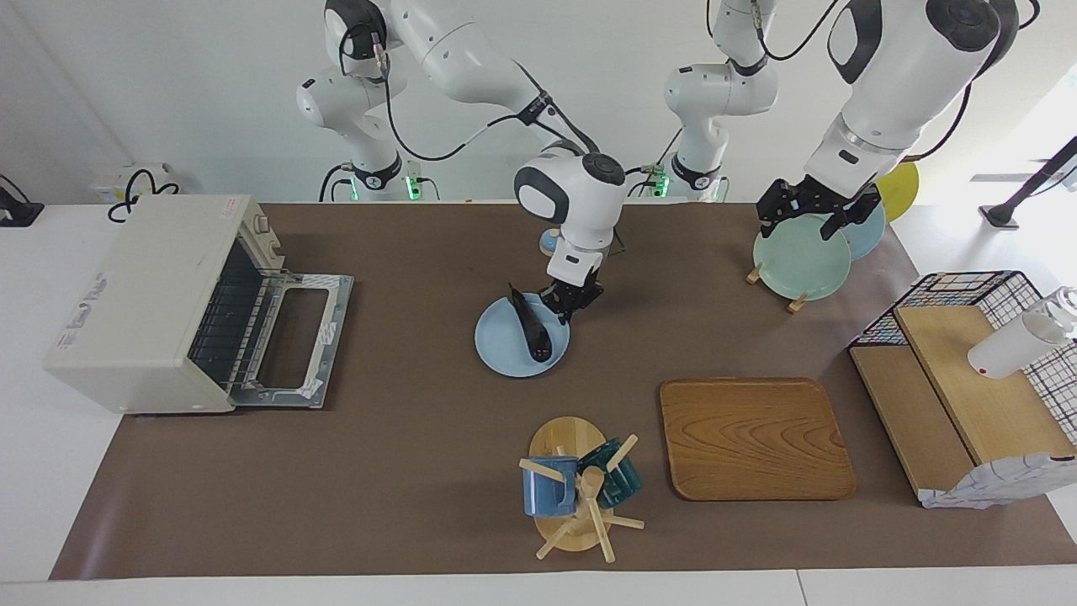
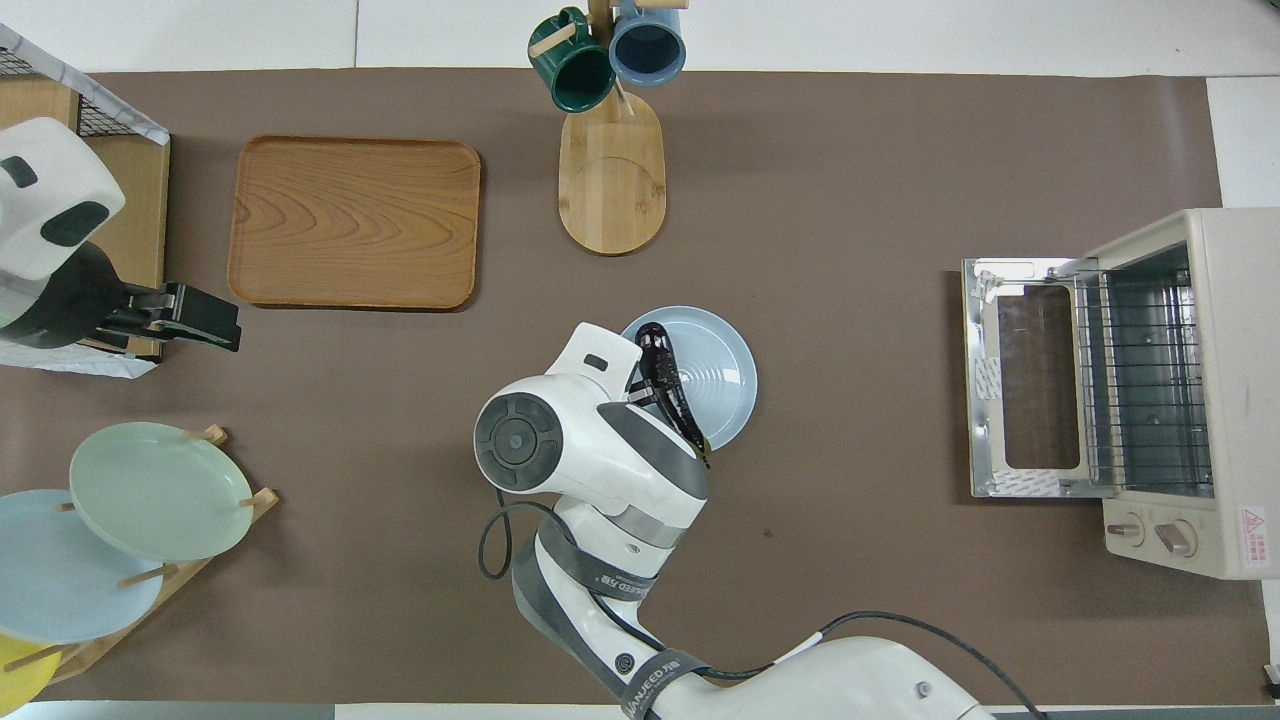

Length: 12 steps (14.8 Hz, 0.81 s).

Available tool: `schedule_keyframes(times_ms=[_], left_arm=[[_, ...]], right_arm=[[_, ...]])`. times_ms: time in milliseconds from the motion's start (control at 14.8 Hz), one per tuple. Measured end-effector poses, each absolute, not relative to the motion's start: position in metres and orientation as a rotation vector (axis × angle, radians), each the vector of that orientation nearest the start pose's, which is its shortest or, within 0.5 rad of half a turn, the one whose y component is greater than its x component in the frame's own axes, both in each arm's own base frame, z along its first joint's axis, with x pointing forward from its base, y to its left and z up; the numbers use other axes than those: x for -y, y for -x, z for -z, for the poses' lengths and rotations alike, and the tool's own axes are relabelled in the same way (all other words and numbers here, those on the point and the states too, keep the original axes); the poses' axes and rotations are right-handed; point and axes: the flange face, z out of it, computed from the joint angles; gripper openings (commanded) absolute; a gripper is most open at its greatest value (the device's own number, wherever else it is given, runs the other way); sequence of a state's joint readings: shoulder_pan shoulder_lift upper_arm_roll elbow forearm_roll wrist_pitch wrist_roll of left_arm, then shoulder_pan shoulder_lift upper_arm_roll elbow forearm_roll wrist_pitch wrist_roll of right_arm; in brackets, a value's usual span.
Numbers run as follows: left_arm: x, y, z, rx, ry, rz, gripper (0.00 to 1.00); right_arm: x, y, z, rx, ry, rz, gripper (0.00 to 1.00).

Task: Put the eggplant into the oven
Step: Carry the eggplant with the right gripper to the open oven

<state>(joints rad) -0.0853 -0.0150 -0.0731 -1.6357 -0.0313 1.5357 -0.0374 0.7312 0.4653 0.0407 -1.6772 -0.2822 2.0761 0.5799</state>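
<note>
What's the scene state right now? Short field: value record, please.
eggplant: lying on the light blue plate, mid-table
right gripper: down at the plate, shut on its rim
left gripper: open, waiting high over the table between the plate rack and the wooden tray
oven: at the right arm's end of the table, door folded down open, wire rack visible, nothing seen inside
wooden tray: farther from the robots than the plate rack
mug tree: holds a blue and a green mug
task: eggplant not yet in oven
</note>
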Motion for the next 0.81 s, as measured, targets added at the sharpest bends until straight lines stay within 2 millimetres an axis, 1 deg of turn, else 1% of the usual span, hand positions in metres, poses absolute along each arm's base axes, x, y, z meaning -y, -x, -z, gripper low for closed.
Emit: schedule_keyframes(times_ms=[67, 135, 202, 270, 337, 404, 472, 539, 606, 741, 809], left_arm=[[0.090, -0.537, -0.599, -0.191, 3.155, -0.138, 1.00], [0.090, -0.537, -0.599, -0.191, 3.155, -0.138, 1.00], [0.090, -0.537, -0.599, -0.191, 3.155, -0.138, 1.00], [0.090, -0.537, -0.599, -0.191, 3.155, -0.138, 1.00], [0.090, -0.537, -0.599, -0.191, 3.155, -0.138, 1.00], [0.090, -0.537, -0.599, -0.191, 3.155, -0.138, 1.00], [0.090, -0.537, -0.599, -0.191, 3.155, -0.138, 1.00], [0.090, -0.537, -0.599, -0.191, 3.155, -0.138, 1.00], [0.090, -0.537, -0.599, -0.191, 3.155, -0.138, 1.00], [0.090, -0.537, -0.599, -0.191, 3.155, -0.138, 1.00], [0.090, -0.537, -0.599, -0.191, 3.155, -0.138, 1.00]], right_arm=[[-0.444, -0.498, -0.345, 0.555, 3.342, 0.117, 0.00], [-0.430, -0.510, -0.360, 0.526, 3.369, 0.097, 0.00], [-0.408, -0.526, -0.374, 0.497, 3.386, 0.085, 0.00], [-0.378, -0.544, -0.386, 0.483, 3.393, 0.071, 0.00], [-0.343, -0.560, -0.397, 0.472, 3.397, 0.053, 0.00], [-0.306, -0.572, -0.408, 0.454, 3.400, 0.033, 0.00], [-0.269, -0.576, -0.415, 0.427, 3.407, 0.005, 0.00], [-0.237, -0.572, -0.419, 0.395, 3.415, -0.031, 0.00], [-0.211, -0.564, -0.419, 0.359, 3.424, -0.068, 0.00], [-0.170, -0.545, -0.417, 0.316, 3.432, -0.134, 0.00], [-0.153, -0.540, -0.418, 0.314, 3.431, -0.158, 0.00]])
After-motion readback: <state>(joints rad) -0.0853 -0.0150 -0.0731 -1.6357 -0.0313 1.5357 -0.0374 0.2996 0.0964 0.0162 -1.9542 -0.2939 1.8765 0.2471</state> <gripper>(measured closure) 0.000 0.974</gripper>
